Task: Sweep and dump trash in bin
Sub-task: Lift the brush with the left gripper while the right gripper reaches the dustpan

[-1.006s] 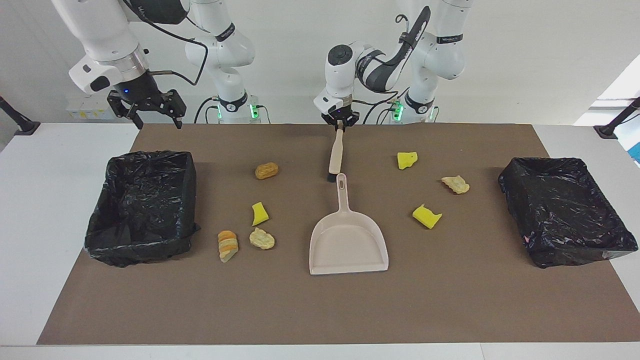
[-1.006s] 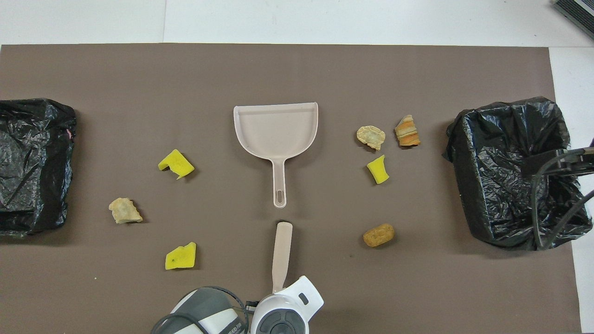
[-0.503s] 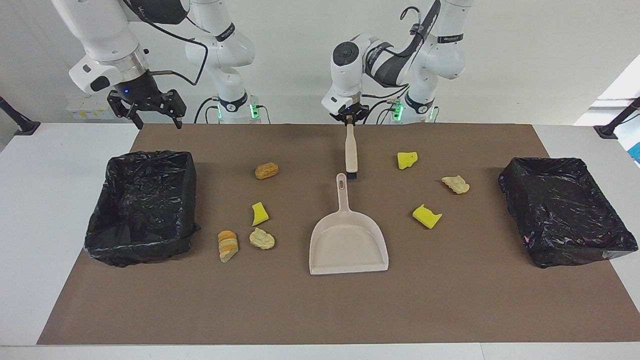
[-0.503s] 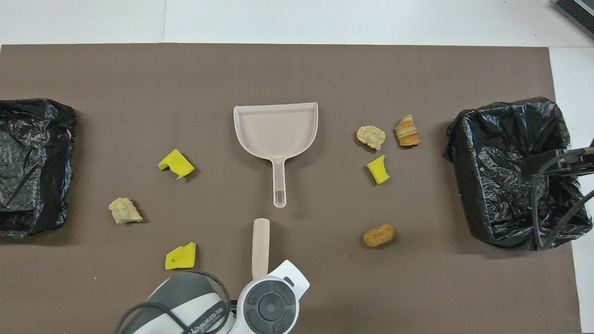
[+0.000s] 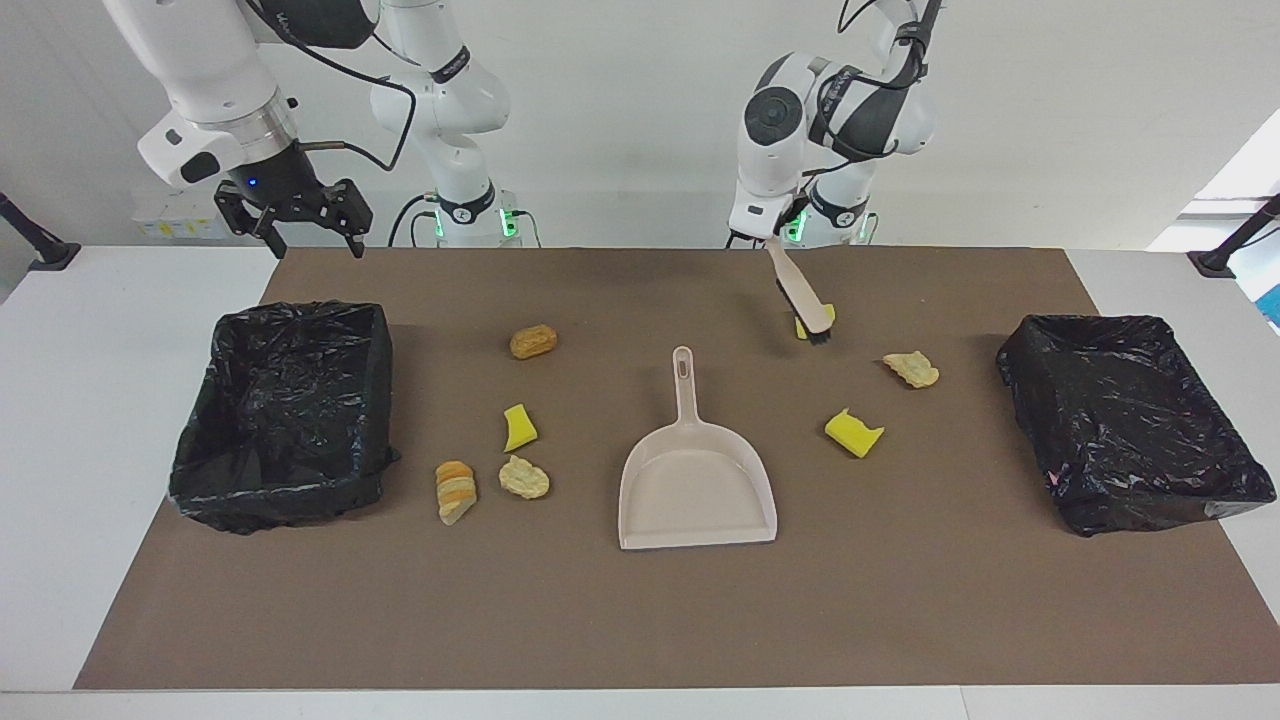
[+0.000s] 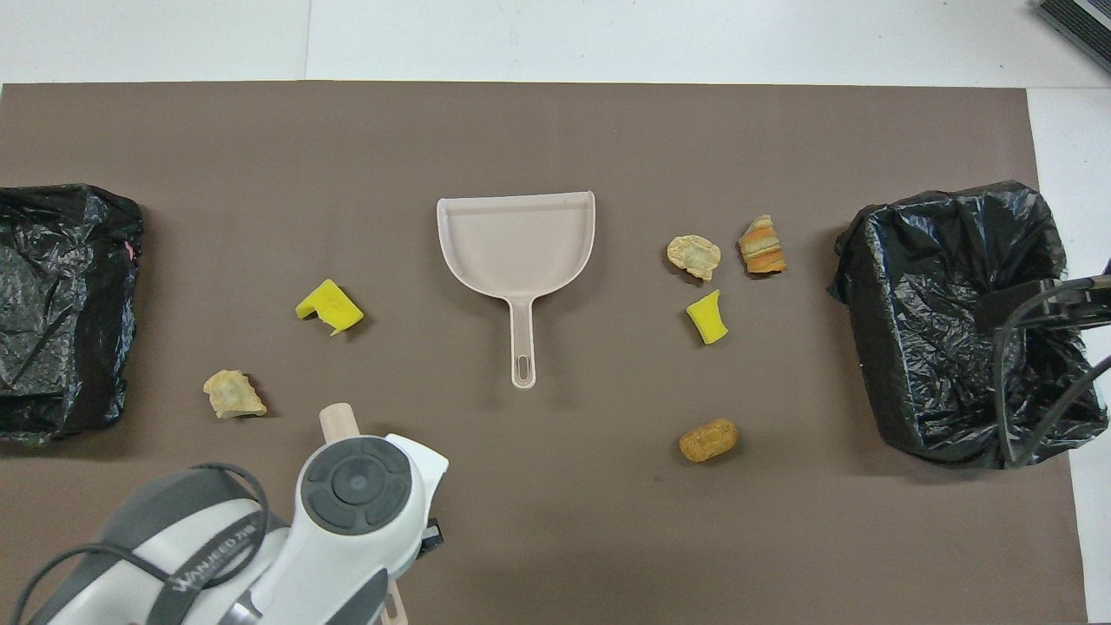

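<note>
While the right gripper (image 5: 305, 232) waited with its jaws spread wide and empty above the bin (image 5: 285, 415) at the right arm's end, the trash lay scattered across the mat. Beside that bin sat a striped scrap (image 5: 456, 491), a tan scrap (image 5: 524, 478), a yellow chunk (image 5: 518, 427) and, nearer the robots, a brown piece (image 5: 533, 342). At mid-table the dustpan (image 5: 697, 480) lay flat, its handle toward the robots. Toward the left arm's end, the left gripper (image 5: 765, 240) was clamped tight on the handle of a brush (image 5: 800, 290), held tilted with its dark bristles down at a second yellow chunk (image 5: 803, 326), which the brush mostly hid; contact could not be judged. Farther from the robots lay a third yellow chunk (image 5: 854, 432) and another tan scrap (image 5: 912, 369), then a second bin (image 5: 1130, 420).
</note>
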